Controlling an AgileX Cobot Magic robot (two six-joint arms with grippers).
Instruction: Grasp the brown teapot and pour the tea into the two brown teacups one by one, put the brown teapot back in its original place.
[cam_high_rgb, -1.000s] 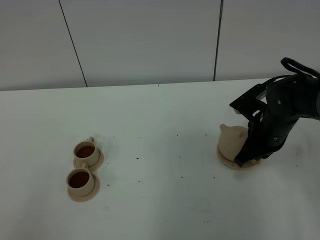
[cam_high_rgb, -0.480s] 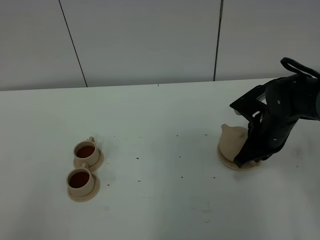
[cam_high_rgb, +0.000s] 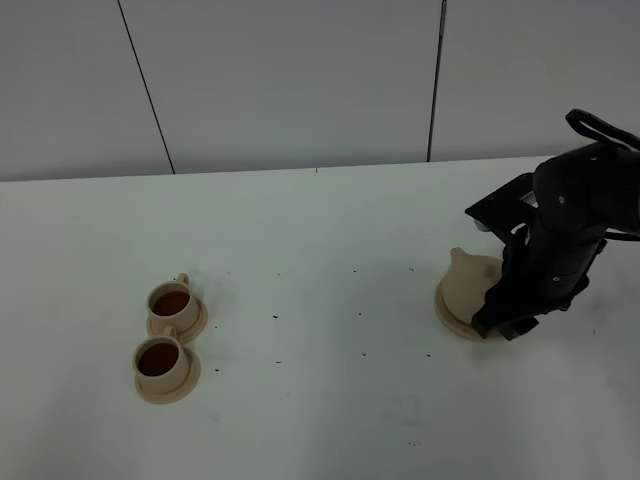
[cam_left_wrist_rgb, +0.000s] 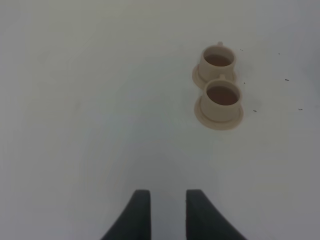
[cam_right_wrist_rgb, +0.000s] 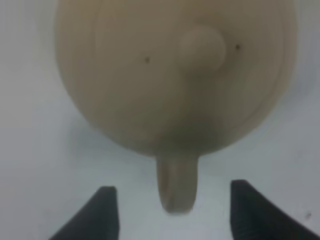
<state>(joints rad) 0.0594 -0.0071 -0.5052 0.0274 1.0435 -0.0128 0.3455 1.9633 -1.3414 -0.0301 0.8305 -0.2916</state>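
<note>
The right gripper is standing wide around the brown teapot's handle on its disc — letting go; next, retreating cleanly.

Two brown teacups sit toward the table's left edge, each on its own small saucer, so two saucers. Both cups hold dark tea. One brown teapot stands near the right edge on one round clay disc. Two grippers: the right gripper and the left gripper.
</note>
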